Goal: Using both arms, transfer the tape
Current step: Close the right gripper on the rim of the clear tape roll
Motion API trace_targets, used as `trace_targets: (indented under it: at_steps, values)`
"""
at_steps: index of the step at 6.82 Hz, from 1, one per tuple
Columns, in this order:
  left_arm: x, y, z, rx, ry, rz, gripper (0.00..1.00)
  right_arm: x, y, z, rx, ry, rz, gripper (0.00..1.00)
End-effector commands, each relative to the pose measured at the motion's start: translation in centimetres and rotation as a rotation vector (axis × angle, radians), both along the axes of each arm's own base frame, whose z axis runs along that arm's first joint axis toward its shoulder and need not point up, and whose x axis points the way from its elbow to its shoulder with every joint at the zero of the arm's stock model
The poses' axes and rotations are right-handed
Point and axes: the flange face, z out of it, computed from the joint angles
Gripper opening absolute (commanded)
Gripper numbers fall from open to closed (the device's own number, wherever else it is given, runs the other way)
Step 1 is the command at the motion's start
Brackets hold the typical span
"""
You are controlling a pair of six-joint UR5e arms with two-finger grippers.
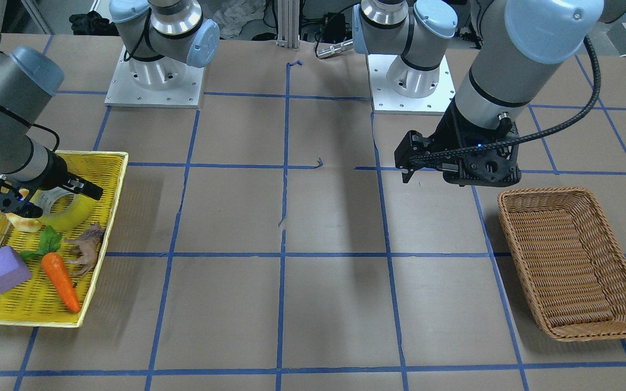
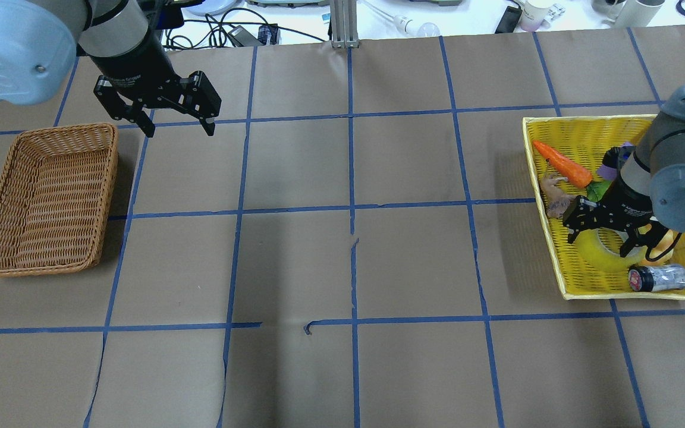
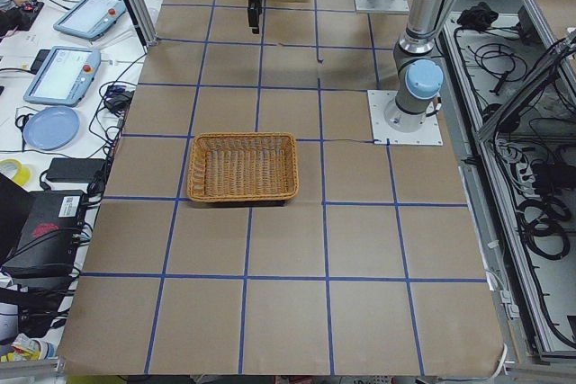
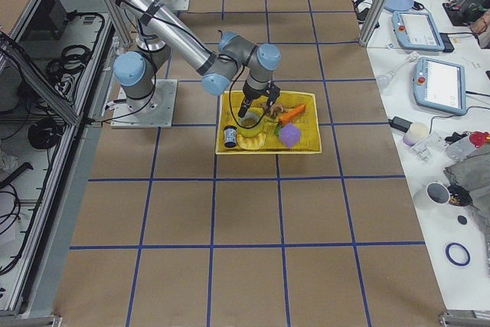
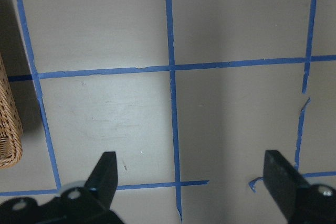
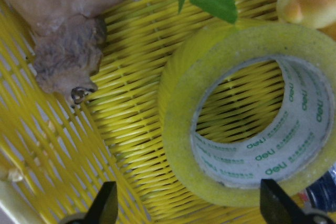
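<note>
In a yellow woven plastic tray (image 2: 592, 295) at the right-arm end of the brown-papered, blue-gridded table (image 2: 295, 261), the wide roll of translucent yellow packing tape (image 6: 178, 129) lies flat, hole upward. The right arm's black two-finger gripper (image 6: 189, 205) hangs over it, fingers spread wide and gripping nothing. Only the right wrist camera shows the green lettering on the roll's whitish core, with one fingertip beside the roll and the other over its ring. Sharing the tray are a pale yellow-orange toy (image 2: 662, 246) touching the tape, a brown animal figurine (image 2: 553, 196) and an orange toy carrot with green leaves (image 2: 562, 163). The overhead view shows a silver canister with a red cap (image 2: 657, 277) just beside the roll. The front-facing view shows a purple foam block (image 1: 2, 269) that the arm mostly hides overhead. Well apart, the left arm's black gripper (image 2: 181, 131) hovers over bare paper near a brown wicker basket (image 2: 107, 190), its fingers wide open and holding nothing
</note>
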Motion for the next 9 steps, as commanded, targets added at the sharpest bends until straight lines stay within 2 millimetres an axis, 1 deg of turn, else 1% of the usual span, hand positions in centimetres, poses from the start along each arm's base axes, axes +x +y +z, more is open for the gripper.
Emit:
trace_targets:
  at_steps: [1,2,3,4,5,6,7,8,9]
  values:
    - [0.1,0.2,0.9,-0.018,0.003,0.003,1.0,-0.2,-0.4,-0.7,0.005,-0.002,-0.01,0.85]
    - [0.2,0.3,0.6,-0.011,-0.001,0.005,1.0,-0.3,-0.5,-0.8,0.002,0.004,-0.009,0.62]
    - [0.5,0.2,0.6,-0.012,-0.003,0.008,1.0,-0.4,-0.6,-1.0,0.004,0.004,-0.011,0.32]
    - [0.5,0.2,0.6,-0.011,-0.004,0.008,1.0,-0.5,-0.9,-0.6,-0.014,0.013,-0.012,0.33]
    - [0.5,0.2,0.6,-0.012,0.003,0.009,1.0,-1.0,-1.9,0.5,-0.065,0.034,-0.017,0.45]
    - [0.5,0.2,0.5,-0.009,0.004,0.008,1.0,-1.3,-2.7,1.4,-0.088,0.044,-0.017,0.54]
    - [0.4,0.2,0.4,-0.008,0.005,0.006,1.0,-1.2,-2.7,1.3,-0.093,0.037,-0.018,0.79]
    - [0.4,0.1,0.0,0.0,0.005,0.006,1.0,-1.3,-2.9,1.4,-0.104,0.038,-0.017,0.89]
    - [0.5,-0.2,-0.5,0.007,0.001,0.006,1.0,-1.3,-3.0,0.6,-0.092,0.034,-0.016,0.89]
